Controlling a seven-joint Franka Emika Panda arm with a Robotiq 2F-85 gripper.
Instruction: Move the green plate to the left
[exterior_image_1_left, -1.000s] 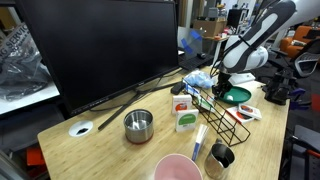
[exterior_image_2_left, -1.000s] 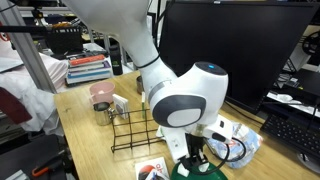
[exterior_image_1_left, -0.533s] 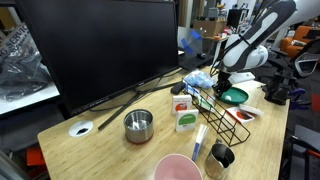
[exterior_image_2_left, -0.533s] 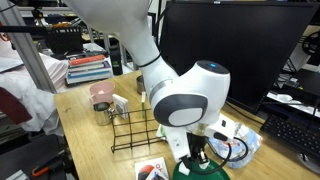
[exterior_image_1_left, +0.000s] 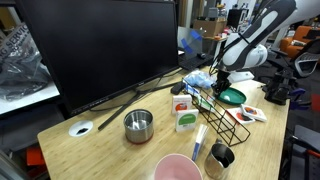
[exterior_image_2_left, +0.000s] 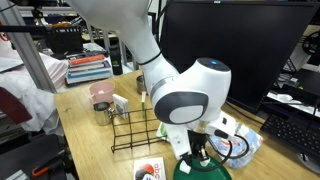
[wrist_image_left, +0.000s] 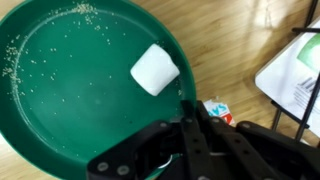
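I see my gripper (wrist_image_left: 190, 112) with jaws pinched nearly closed on the rim of the green plate (wrist_image_left: 80, 100); a white cube (wrist_image_left: 155, 70) lies inside; wire rack (exterior_image_2_left: 135, 130) nearby.

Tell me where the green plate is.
In an exterior view the green plate is at picture right, just beyond the wire rack, with the gripper at its rim.

This is an office-like robotics lab. A large black flat-screen monitor (exterior_image_1_left: 100, 50) stands along the back edge of a pale wooden desk (exterior_image_1_left: 100, 150), which has a white round cable port (exterior_image_1_left: 81, 128) near one corner. A bulky white robot arm (exterior_image_2_left: 190, 95) reaches over the desk. In an exterior view a black keyboard (exterior_image_2_left: 295, 128) and a stack of books and papers (exterior_image_2_left: 88, 70) lie on neighbouring surfaces. Cluttered equipment fills the background.
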